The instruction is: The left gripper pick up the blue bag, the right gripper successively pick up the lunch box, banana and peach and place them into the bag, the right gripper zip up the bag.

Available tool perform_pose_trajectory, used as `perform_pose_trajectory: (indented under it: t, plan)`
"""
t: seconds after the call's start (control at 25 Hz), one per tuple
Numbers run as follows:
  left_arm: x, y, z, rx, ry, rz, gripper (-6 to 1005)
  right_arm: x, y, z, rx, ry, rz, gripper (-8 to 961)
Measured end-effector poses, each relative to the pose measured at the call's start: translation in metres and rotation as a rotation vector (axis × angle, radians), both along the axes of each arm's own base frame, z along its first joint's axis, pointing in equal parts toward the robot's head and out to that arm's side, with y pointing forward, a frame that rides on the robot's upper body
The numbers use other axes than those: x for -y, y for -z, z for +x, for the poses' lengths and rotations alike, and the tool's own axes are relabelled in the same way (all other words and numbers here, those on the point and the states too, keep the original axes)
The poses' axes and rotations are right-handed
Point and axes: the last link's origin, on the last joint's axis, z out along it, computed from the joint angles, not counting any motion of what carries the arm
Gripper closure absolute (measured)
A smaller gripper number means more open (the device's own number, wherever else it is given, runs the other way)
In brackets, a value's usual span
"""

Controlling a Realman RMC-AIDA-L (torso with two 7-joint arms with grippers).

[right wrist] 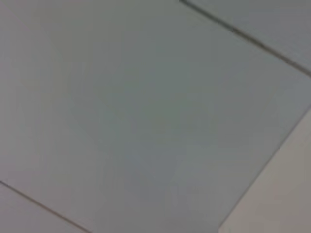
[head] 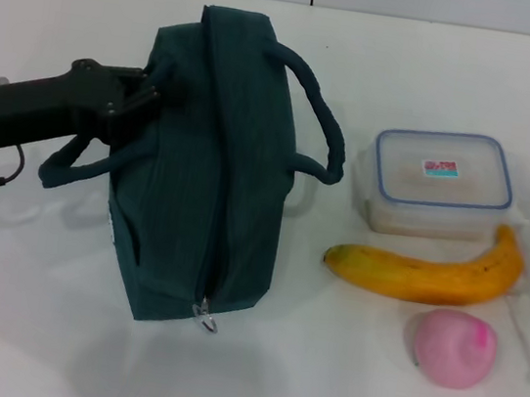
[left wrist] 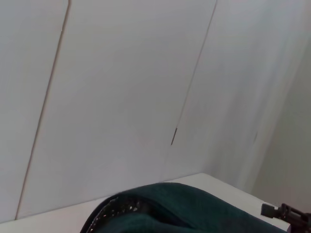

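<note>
The dark teal fabric bag (head: 212,166) was set left of centre on the white table (head: 27,343). To its right, the clear plastic lunch box (head: 440,182) was placed farthest back, the yellow banana (head: 428,271) before it, the pink peach (head: 453,347) nearest.

bag (head: 216,162) zipped | lunch box (head: 440,184), banana (head: 427,273), peach (head: 453,348) beside

The right wrist view held only a pale grey panelled surface (right wrist: 146,121), flat and plain. A dark seam (right wrist: 252,41) crossed one corner on a slant, and a fainter seam (right wrist: 43,206) cut the opposite corner, running roughly parallel to it. A lighter, beige area (right wrist: 286,194) filled another corner, meeting the grey along a straight slanted edge.
</note>
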Motion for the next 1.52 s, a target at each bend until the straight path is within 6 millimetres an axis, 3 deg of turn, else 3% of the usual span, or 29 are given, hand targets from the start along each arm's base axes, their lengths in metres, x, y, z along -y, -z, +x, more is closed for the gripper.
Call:
perform_pose_trajectory:
  t: [0.4,1.04,1.52]
  plan:
    - [0.0,-0.001,0.0,-0.018,0.027,0.01,924,0.003,0.018,-0.01,-0.101,0.03,-0.075,253]
    - [0.0,0.0,0.001,-0.042,0.063,0.031,923,-0.02,0.025,-0.021,-0.235,0.091,-0.137,263]
    - [0.0,0.0,0.001,-0.057,0.08,0.045,925,-0.021,0.025,-0.022,-0.245,0.093,-0.139,270]
